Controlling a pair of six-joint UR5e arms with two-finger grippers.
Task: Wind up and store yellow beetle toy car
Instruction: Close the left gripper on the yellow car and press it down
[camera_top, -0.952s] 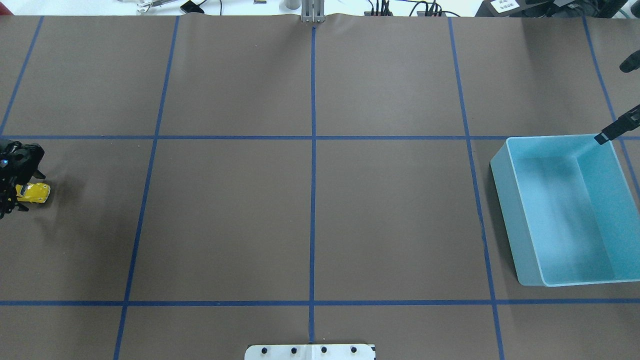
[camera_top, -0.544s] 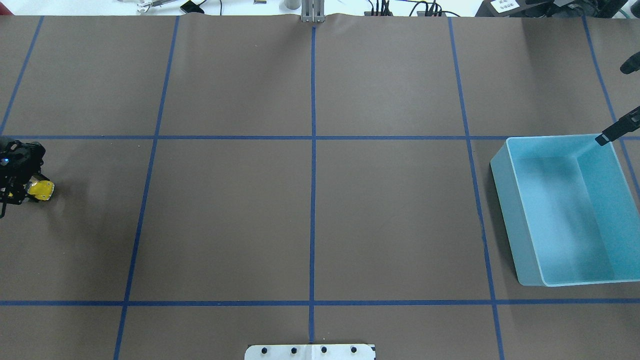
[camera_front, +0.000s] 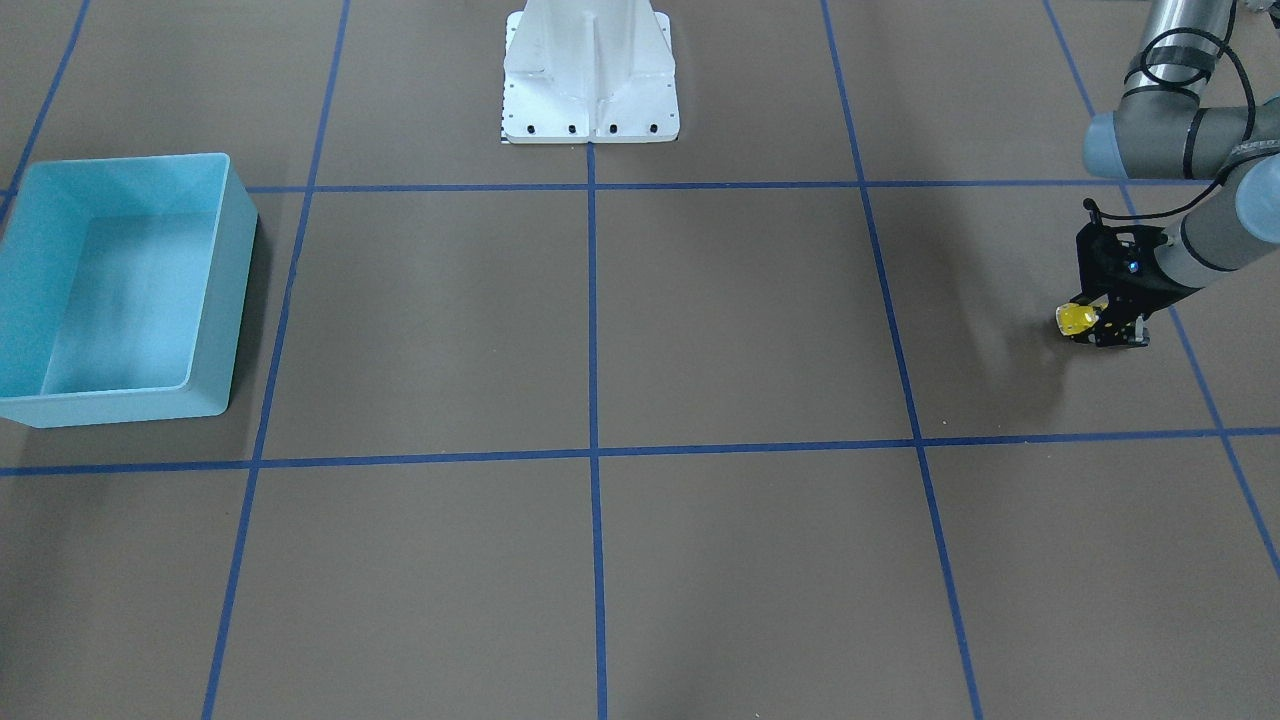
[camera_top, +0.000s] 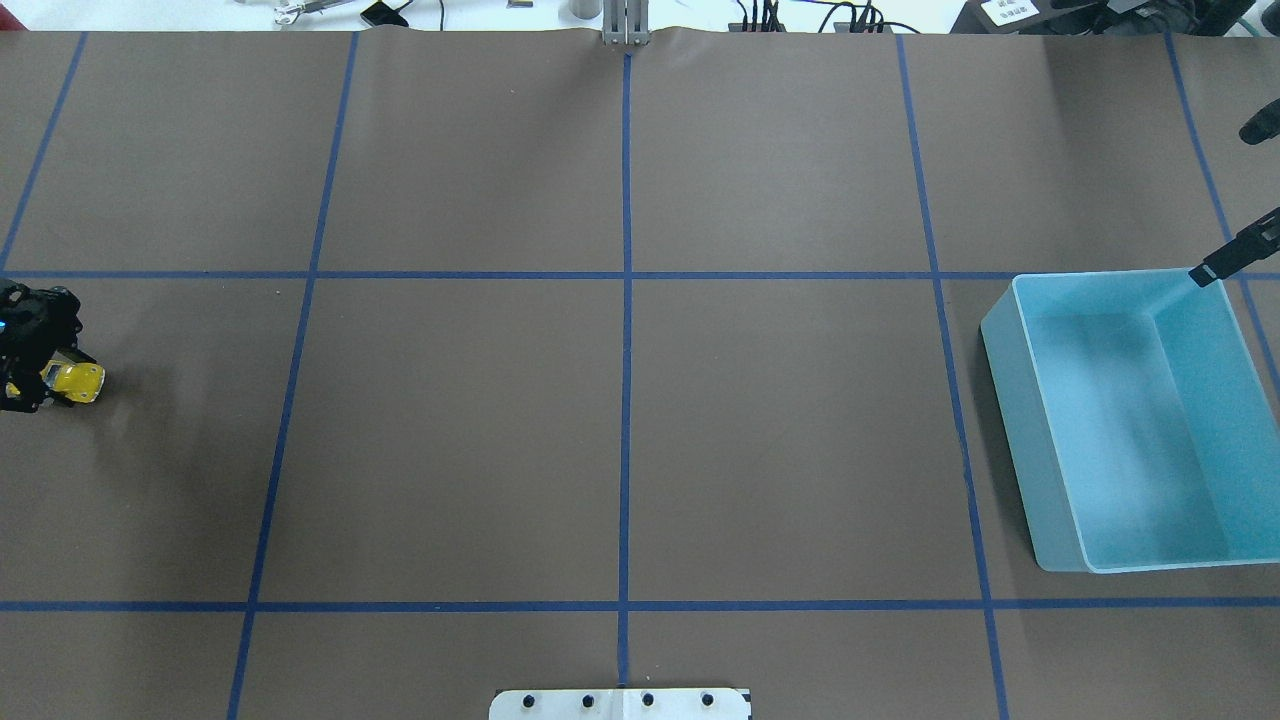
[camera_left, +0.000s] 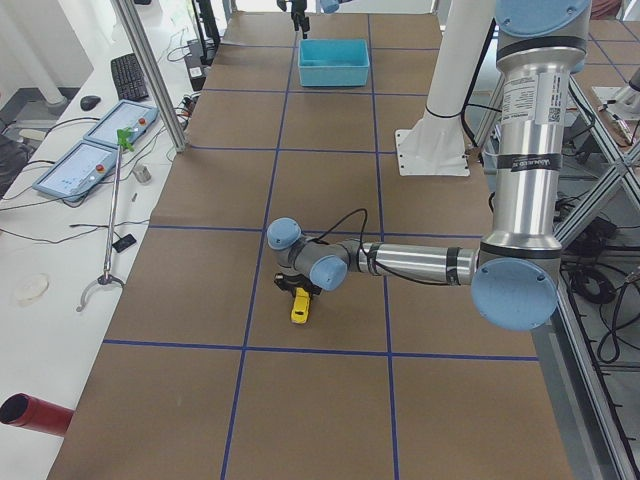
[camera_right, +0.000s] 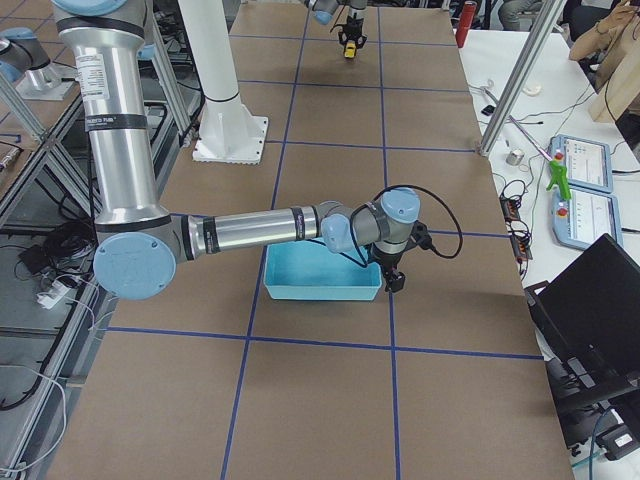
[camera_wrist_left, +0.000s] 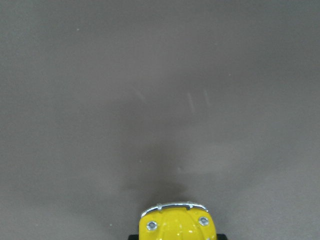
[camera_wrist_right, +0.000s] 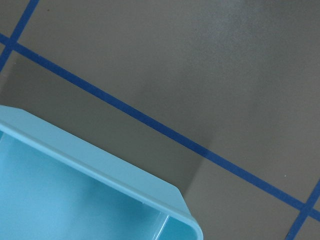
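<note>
Now left gripper (camera_front: 1100, 325) holds yellow beetle toy car (camera_front: 1073, 319)

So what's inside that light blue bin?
Nothing that I can see: the light blue bin shows a bare floor. Only a thin strip behind the wall on the robot's left side is hidden.
</note>
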